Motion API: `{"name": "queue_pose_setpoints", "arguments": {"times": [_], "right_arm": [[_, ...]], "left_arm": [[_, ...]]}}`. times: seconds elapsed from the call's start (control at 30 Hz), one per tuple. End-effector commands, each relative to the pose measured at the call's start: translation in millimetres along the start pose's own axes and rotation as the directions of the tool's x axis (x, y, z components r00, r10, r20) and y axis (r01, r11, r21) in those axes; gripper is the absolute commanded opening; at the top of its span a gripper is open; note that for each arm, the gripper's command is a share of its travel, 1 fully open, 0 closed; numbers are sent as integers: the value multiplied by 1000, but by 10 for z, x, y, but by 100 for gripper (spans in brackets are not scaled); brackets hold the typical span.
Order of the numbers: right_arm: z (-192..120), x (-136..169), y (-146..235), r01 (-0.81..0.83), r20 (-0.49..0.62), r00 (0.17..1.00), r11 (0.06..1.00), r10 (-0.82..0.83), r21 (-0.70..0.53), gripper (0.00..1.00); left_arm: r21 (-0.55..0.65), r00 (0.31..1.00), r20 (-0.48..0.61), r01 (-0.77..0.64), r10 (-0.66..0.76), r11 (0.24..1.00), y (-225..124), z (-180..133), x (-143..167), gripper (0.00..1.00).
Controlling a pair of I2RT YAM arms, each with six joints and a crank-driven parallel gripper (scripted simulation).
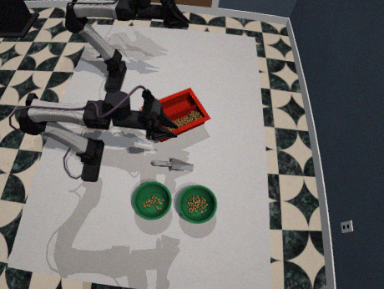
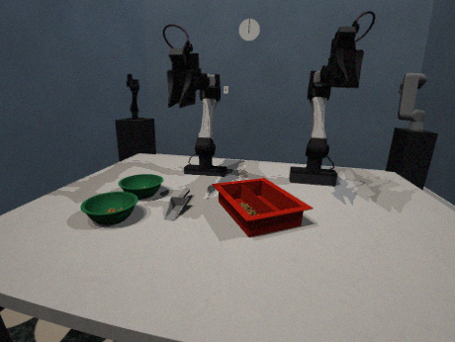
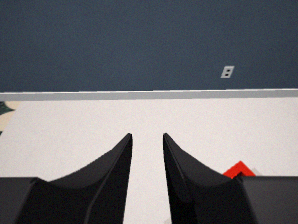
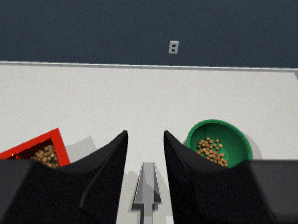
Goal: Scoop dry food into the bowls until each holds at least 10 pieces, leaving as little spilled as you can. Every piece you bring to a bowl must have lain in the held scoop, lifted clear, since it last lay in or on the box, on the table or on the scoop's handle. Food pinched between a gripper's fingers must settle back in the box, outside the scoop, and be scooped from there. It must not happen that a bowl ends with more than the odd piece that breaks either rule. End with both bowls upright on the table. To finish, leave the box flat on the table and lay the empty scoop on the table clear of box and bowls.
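The silver scoop (image 1: 180,164) (image 2: 176,207) (image 4: 147,186) lies on the table between box and bowls; no pieces show in it. The red box (image 1: 201,105) (image 2: 274,223) (image 3: 240,168) (image 4: 61,145) stands flat, with brown food in one compartment. One green bowl (image 1: 146,190) (image 2: 143,190) and the wall-side green bowl (image 1: 210,200) (image 2: 110,217) (image 4: 237,140) stand upright, each with several pieces. My right gripper (image 1: 176,131) (image 2: 177,105) (image 4: 145,133) is open and empty, raised above the table. My left gripper (image 1: 183,26) (image 2: 349,86) (image 3: 147,136) is open and empty, raised away from everything.
The box rim stands up beside the scoop, with a gap of bare table (image 1: 234,167) between them. The two bowls stand close together. A blue wall with a socket (image 1: 346,226) (image 3: 227,72) (image 4: 173,47) rises beyond the table. No spilled pieces can be made out.
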State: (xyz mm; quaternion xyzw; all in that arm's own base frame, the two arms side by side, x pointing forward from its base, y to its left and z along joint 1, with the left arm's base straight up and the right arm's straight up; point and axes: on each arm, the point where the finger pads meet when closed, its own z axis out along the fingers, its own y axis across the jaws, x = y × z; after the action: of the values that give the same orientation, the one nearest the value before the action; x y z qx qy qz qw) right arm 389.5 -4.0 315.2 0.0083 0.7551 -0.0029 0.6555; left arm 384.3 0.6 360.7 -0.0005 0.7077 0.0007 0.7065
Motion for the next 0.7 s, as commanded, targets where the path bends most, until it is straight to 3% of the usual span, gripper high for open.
{"name": "queue_pose_setpoints", "arguments": {"times": [0.0,0.13,0.3,0.37,0.4,0.67], "right_arm": [[-148,-423,48,10,152,988,1000,-7,-17,35],[-206,-535,26,8,191,982,1000,-6,-10,35],[-130,-318,27,9,128,992,1000,-7,-10,35],[-299,-718,28,8,228,974,1000,-6,-8,35],[-316,-753,28,9,237,971,1000,-7,-8,35],[-248,-687,29,8,217,976,1000,-6,-8,35]], "left_arm": [[1,1000,20,12,-12,1000,9,-38,-66,27],[3,1000,-8,13,-12,1000,-28,1,59,27],[2,1000,8,11,-11,1000,-30,-3,-15,27],[-15,1000,3,10,-10,1000,40,-2,0,27],[-6,1000,-4,10,-10,1000,14,5,29,27],[-2,1000,-4,10,-10,1000,-1,5,29,27]]}}
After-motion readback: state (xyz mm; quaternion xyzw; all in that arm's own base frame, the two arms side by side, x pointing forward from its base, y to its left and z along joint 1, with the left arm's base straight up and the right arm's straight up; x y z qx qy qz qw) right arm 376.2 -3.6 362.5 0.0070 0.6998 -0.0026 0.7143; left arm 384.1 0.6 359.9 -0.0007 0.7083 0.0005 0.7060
